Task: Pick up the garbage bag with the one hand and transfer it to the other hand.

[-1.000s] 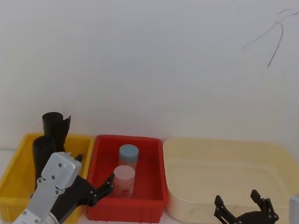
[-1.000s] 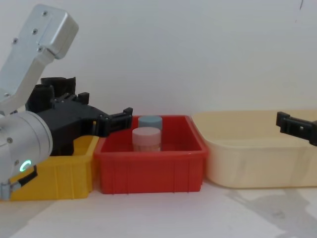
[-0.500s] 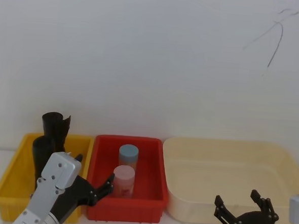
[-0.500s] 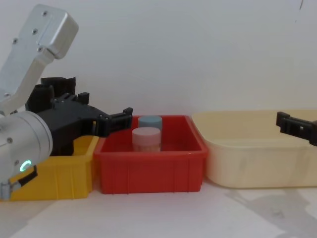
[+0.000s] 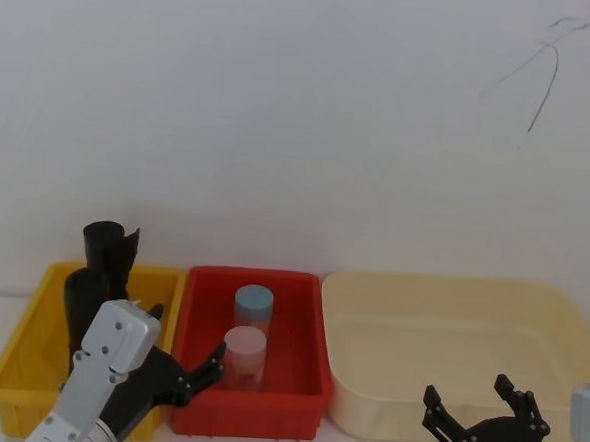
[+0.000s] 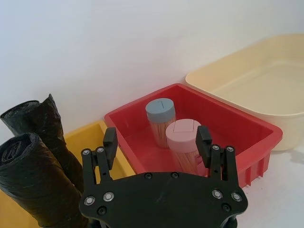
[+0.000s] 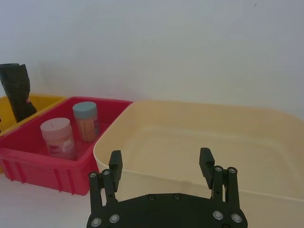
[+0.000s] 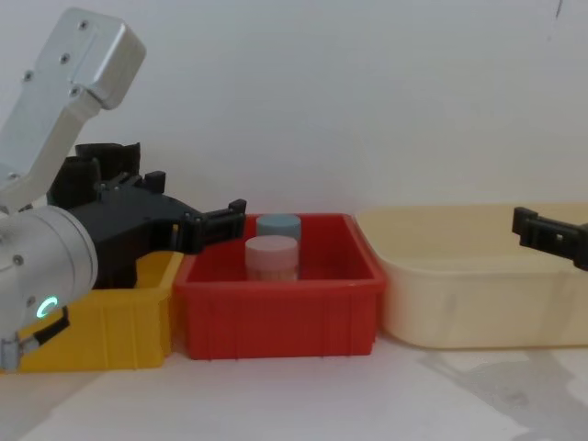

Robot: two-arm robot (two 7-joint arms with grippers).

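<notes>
1. Left pincer [image 6: 156,142], the long black two-finger tool on the silver arm with the green ring. Fingers spread wide, nothing between them. It hangs low over the seam between the yellow plastic bin [image 5: 22,350] and the red plastic bin [image 5: 263,411], nose aimed toward the red one.
2. Tightly rolled black plastic garbage bag [image 6: 33,185], rounded top. It stands upright in the yellow bin, just outside one pincer finger and not between the jaws. A second black roll with a ragged flared top [image 6: 45,123] stands close behind it; the two appear to touch.
3. Step in hand, as I read it: the reach before the grasp. The gap now frames the pink-lidded jar [image 5: 245,356] and the blue-lidded jar [image 5: 254,304] in the red bin, which is the wrong target. The pincer should swing over the yellow bin until the rounded roll sits centred in the gap.
4. Best hold, I judge: across the roll's width, high enough that both fingers clear the yellow wall, leaving a free length for the other hand to take.
5. Soft wrinkled plastic will probably give under the pads, so a firm squeeze is needed.
6. Risk: a finger wedges between the two rolls, or gathers both. Approach from the side away from the flared roll.
7. Right pincer [image 7: 161,164], the matching black two-finger tool. Fingers apart, empty, low at the near wall of the cream plastic tub [image 5: 438,340], well apart from the bag. Lift straight up before crossing toward it.
</notes>
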